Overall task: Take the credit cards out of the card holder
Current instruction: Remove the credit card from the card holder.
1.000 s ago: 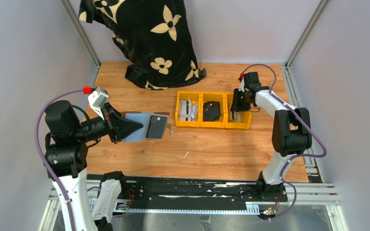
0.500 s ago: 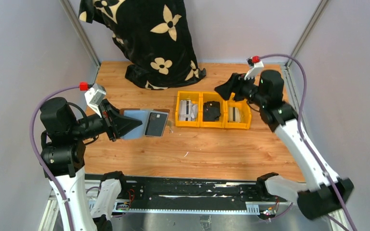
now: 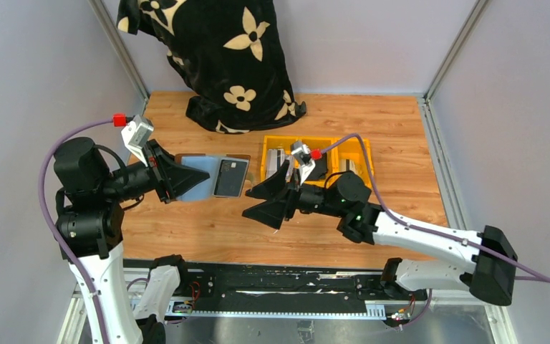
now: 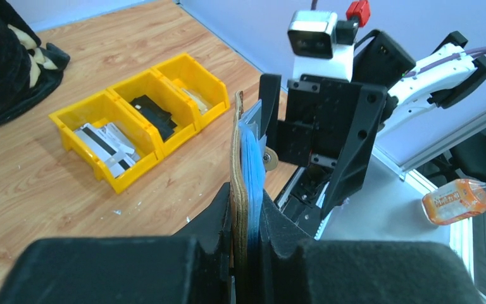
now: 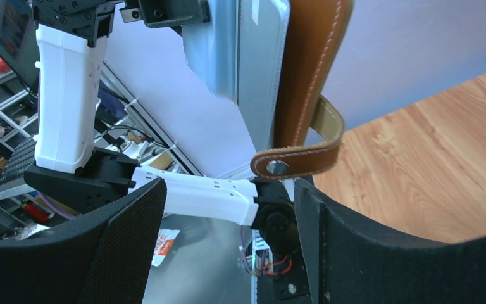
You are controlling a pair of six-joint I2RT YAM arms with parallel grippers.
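Moved: right gripper [image 3: 248,203] has swung from the yellow bins [image 4: 133,174] to face the card holder [image 3: 202,166].
Around: pale cards [image 4: 104,140] and a black lump [image 4: 152,111] lie in the bins (blanket [image 3: 215,57] behind).
Left gripper [image 3: 205,180]: clamped on the card holder, above the table [image 3: 372,122].
Right fingers [image 5: 126,221]: wide, brown tab [image 5: 297,158] just ahead.
Card holder: brown, bluish sleeves.

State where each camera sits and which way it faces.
Top external: above and behind the bases, looking down at the table; left arm and right arm show.
Left wrist: on the left arm, looking along the left pincer, shut on the card holder, toward the right pincer.
Right wrist: on the right arm, looking between its open fingers at the holder's tab.
Both wrist views share the card holder.
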